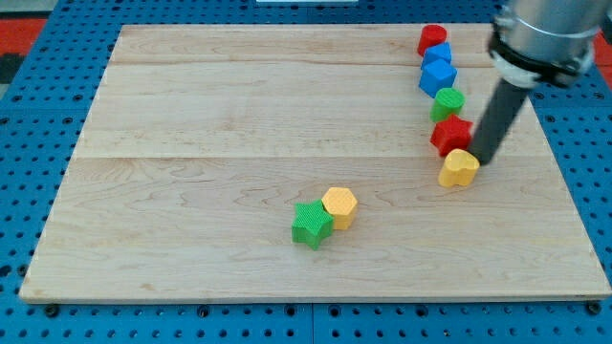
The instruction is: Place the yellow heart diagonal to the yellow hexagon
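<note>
The yellow heart (459,168) lies on the wooden board at the view's right, just below a red block (450,134). The yellow hexagon (339,205) sits near the board's middle bottom, touching a green star (311,225) on its lower left. My tip (481,160) is at the heart's upper right edge, touching or almost touching it. The dark rod rises from there toward the view's top right.
A column of blocks runs up from the red block: a green round block (448,101), a blue block (438,77), a second blue block (436,54), a red block (432,39). The board's right edge (564,162) is near, blue pegboard beyond.
</note>
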Available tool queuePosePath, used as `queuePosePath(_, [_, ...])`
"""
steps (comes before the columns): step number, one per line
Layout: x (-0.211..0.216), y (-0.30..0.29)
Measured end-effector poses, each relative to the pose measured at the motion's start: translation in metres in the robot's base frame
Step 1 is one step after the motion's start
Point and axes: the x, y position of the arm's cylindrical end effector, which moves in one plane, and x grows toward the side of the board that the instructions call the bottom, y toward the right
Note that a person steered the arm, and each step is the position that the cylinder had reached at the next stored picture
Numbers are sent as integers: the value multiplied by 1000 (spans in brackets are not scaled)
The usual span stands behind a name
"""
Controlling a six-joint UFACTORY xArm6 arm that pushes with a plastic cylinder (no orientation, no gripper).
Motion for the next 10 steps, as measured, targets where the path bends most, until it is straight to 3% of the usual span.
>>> queuePosePath(6, [10, 53])
queuePosePath(9, [-27, 52])
queuePosePath(10, [-13, 38])
